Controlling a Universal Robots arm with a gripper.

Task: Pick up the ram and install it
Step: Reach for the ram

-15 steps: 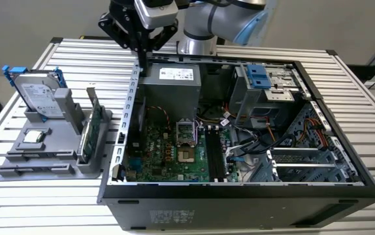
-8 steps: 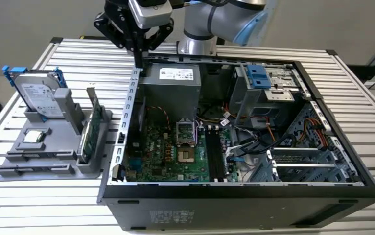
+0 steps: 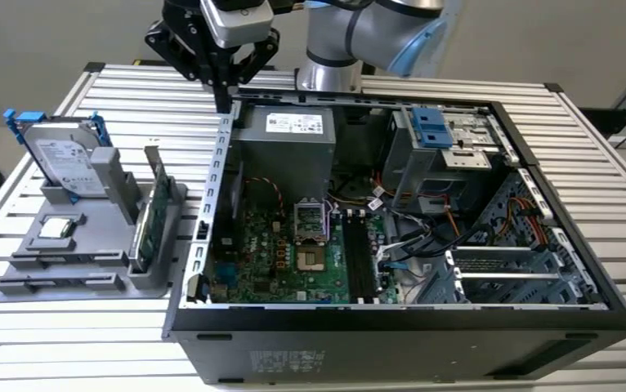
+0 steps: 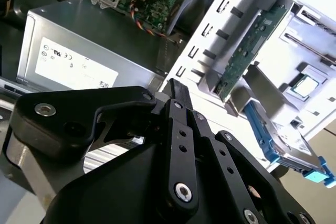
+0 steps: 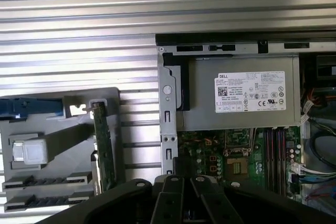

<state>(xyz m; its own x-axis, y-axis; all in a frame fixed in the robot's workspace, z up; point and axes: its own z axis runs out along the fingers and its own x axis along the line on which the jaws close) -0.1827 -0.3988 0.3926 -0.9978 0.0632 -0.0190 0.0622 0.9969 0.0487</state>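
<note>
The ram shows as two dark slim bars lying edge-on in the front slots of the grey holder tray [image 3: 95, 282], one [image 3: 57, 261] behind the other [image 3: 51, 282]. The first wrist view has them too, one ram stick [image 5: 37, 183] beside the other [image 5: 35, 201]. My gripper [image 3: 222, 100] hangs shut and empty over the rear wall of the open computer case [image 3: 400, 314], well away from the tray. Its black fingers [image 4: 176, 93] are pressed together in the second wrist view, and their tips [image 5: 173, 184] show in the first wrist view.
The tray also carries a hard drive [image 3: 68, 159], a processor [image 3: 57, 229] and a tall green card with a metal bracket [image 3: 155, 216]. Inside the case sit the power supply [image 3: 286, 155], the motherboard with long black slots [image 3: 359, 261], loose cables [image 3: 422, 237] and drive cages.
</note>
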